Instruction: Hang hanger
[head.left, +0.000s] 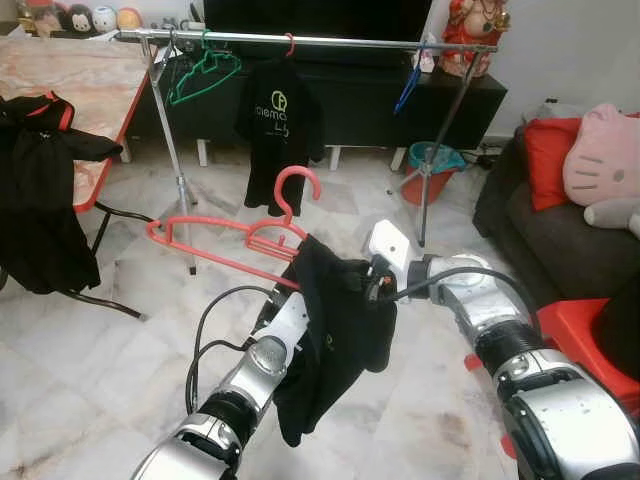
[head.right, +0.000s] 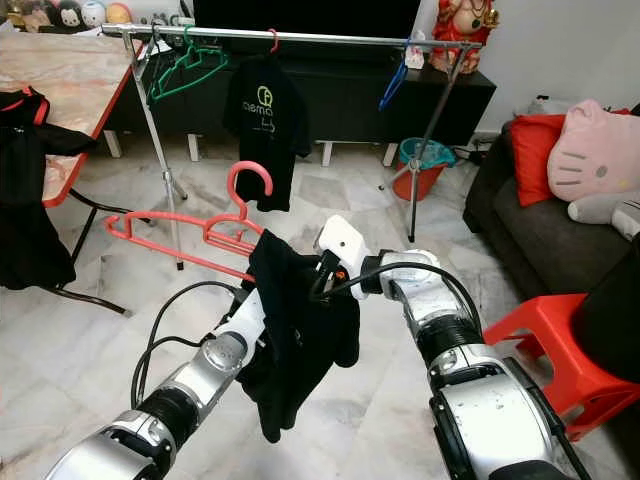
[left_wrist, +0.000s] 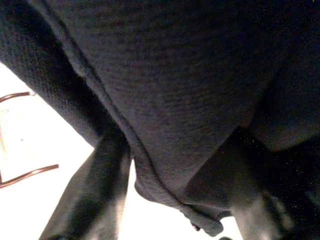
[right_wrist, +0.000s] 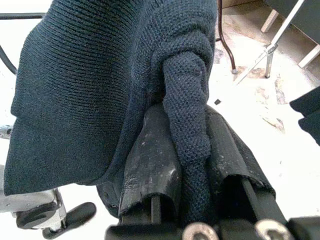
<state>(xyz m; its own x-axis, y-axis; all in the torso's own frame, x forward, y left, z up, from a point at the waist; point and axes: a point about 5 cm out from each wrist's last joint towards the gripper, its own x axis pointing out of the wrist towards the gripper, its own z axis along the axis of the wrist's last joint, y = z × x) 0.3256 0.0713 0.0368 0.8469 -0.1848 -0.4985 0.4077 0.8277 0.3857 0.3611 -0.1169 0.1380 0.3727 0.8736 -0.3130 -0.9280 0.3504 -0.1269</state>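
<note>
Step in hand: dressing the red hanger (head.left: 250, 235) with the black shirt (head.left: 335, 330). Right gripper (right_wrist: 192, 165) pinches a shirt fold; left gripper (left_wrist: 165, 195) is cloth-covered, grip state indeterminate. Next: seat shirt, carry to the clothes rail (head.left: 330, 40).

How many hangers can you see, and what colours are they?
Red hangers: 2, the one the robot holds and the one under the hung black shirt
Green hangers: 1
Blue hangers: 1
Dark hangers: 1
Total: 5
</note>
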